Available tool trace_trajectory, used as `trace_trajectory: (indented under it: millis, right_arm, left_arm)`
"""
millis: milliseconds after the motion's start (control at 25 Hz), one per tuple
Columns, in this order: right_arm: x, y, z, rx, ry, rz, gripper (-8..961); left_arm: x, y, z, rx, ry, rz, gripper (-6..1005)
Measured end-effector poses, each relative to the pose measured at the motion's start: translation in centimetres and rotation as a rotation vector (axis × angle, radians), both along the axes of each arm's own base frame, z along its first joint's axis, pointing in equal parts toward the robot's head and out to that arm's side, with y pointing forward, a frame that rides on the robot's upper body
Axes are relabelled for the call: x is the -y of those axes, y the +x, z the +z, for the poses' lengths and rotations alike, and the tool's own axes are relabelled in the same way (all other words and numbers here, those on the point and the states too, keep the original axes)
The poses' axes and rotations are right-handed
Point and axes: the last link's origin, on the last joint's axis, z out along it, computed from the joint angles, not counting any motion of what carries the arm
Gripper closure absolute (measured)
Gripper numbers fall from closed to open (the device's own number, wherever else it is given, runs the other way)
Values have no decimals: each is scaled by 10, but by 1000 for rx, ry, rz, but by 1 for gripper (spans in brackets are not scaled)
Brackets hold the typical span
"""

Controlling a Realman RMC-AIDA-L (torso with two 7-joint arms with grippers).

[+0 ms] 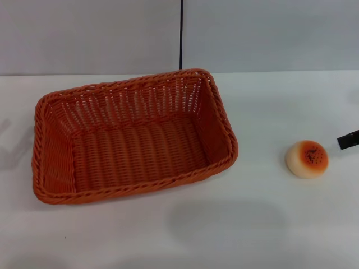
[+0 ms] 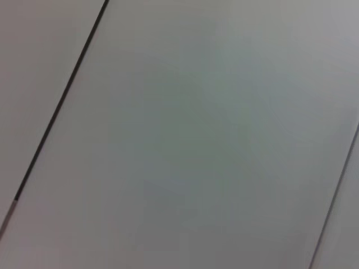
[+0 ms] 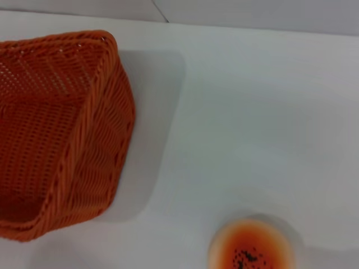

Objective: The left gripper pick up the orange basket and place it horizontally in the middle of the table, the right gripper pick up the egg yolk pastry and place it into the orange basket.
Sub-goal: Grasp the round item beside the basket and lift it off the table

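While the orange basket (image 1: 134, 137) sits lengthwise mid-tabletop (image 1: 224, 224), ready to receive, the egg yolk pastry (image 1: 307, 159) waits at its three o'clock beside the right claw (image 1: 348, 139), whose opening I cannot tell.

Orange basket (image 1: 134, 137) is taking up the desk (image 1: 224, 235) centre-left, mouth lying open from above. Egg yolk pastry (image 1: 307, 159) is sitting alone at 3 o'clock of it, bare desk lying between them and all round. A dark piece (image 1: 348, 139) is poking in at the pastry's 2 o'clock.
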Motion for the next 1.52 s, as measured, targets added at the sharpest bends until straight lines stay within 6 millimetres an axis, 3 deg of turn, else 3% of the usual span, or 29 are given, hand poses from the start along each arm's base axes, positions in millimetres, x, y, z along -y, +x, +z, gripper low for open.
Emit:
trace_trajectory:
  millis: [600, 1160, 1520]
  right_arm:
    - [-18, 11, -56, 12, -37, -26, 573]
    - [-23, 12, -68, 32, -10, -11, 631]
    - [-23, 10, -62, 30, -6, 3, 869]
  left_arm:
    - [-3, 4, 1, -3, -7, -23, 295]
    - [-5, 5, 1, -3, -14, -30, 295]
    - [-2, 3, -1, 9, -21, -20, 295]
